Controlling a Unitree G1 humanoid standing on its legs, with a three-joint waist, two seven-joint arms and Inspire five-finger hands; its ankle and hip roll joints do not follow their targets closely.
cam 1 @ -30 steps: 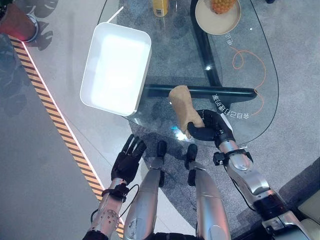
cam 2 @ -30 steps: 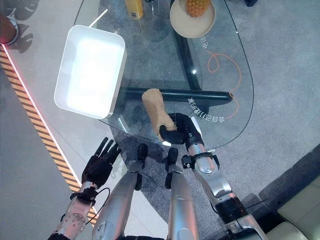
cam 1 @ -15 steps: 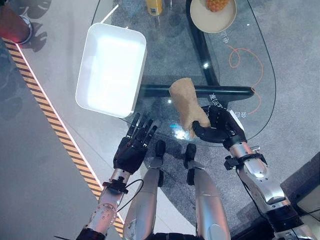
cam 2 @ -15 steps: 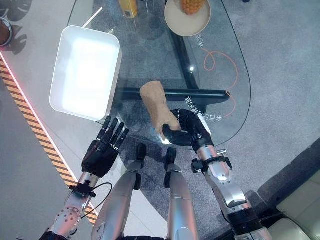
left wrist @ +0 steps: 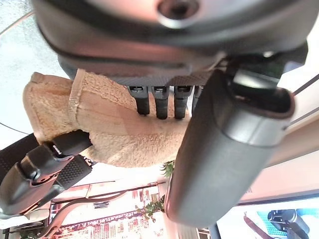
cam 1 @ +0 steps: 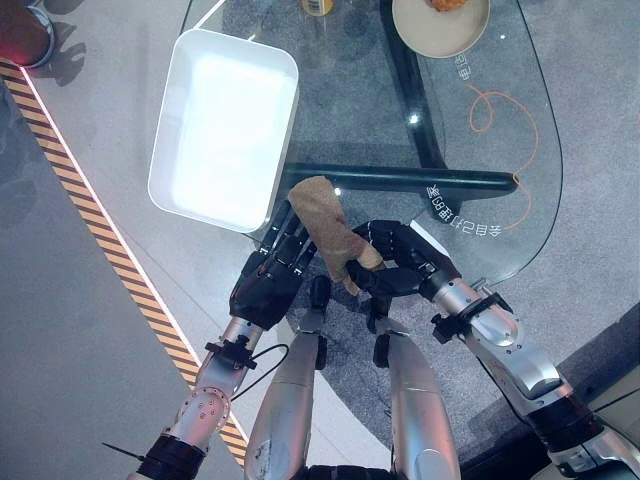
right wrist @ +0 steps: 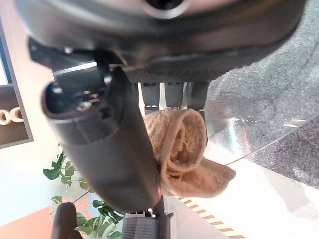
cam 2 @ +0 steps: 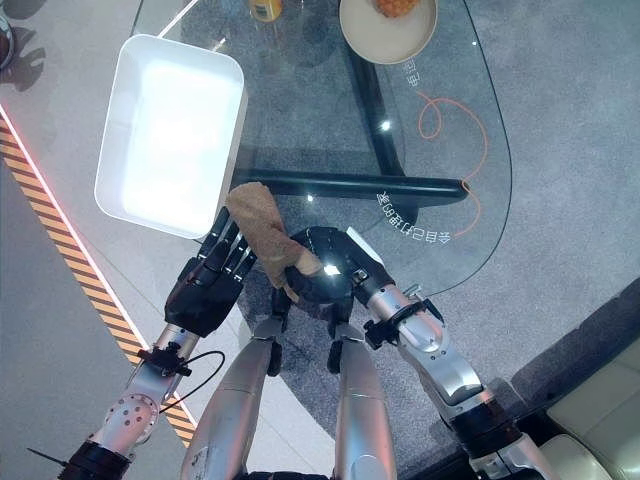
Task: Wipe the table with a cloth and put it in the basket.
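A tan terry cloth [cam 1: 322, 222] stands up over the near left edge of the glass table [cam 1: 350, 110]. My right hand [cam 1: 402, 272] is shut on its lower end; in the right wrist view the cloth [right wrist: 180, 145] is bunched inside the curled fingers. My left hand [cam 1: 266, 283] has come up beside it, its straight fingers [left wrist: 158, 100] lying against the cloth [left wrist: 94, 124]. The white rectangular basket [cam 1: 224, 125] sits on the table's left part, just beyond both hands, with nothing in it.
At the table's far edge stand a beige bowl [cam 1: 440, 22] with fruit and a yellow bottle [cam 1: 318, 6]. An orange printed line curls on the right of the glass. A black-and-yellow striped line [cam 1: 100, 240] crosses the floor on the left.
My right hand has carried the cloth left, from the table's near middle to the edge by the basket. My left hand has risen from beside the legs to touch the cloth.
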